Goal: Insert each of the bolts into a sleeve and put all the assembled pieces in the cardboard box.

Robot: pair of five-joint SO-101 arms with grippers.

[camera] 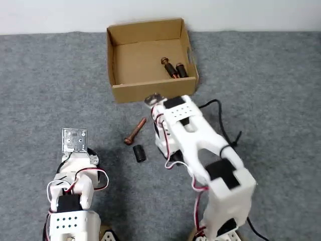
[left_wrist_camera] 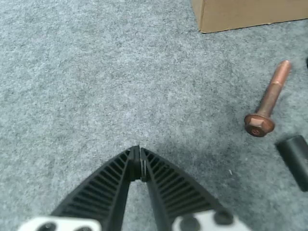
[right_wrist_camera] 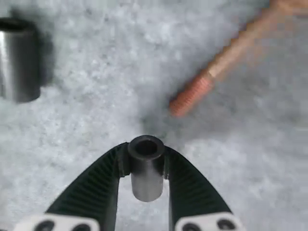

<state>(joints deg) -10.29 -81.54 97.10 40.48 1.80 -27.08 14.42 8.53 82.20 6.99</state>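
Right gripper [right_wrist_camera: 146, 154]: fingers pinch 1 black sleeve [right_wrist_camera: 146, 180] above the carpet [camera: 50, 75]. Left gripper [left_wrist_camera: 139, 162]: fingers pressed together, holding nothing. 2 bolts [camera: 135, 131] and 1 loose sleeve [camera: 139, 153] lie on the carpet near the cardboard box [camera: 150, 91], which contains 2 assembled pieces [camera: 173, 69].

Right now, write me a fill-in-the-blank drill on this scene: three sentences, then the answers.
1. The right claw is shut on a black ____.
2. The left claw is shut and holds ____.
3. The loose bolts lie on the carpet, ____ the cardboard box.
Missing words: sleeve; nothing; outside.
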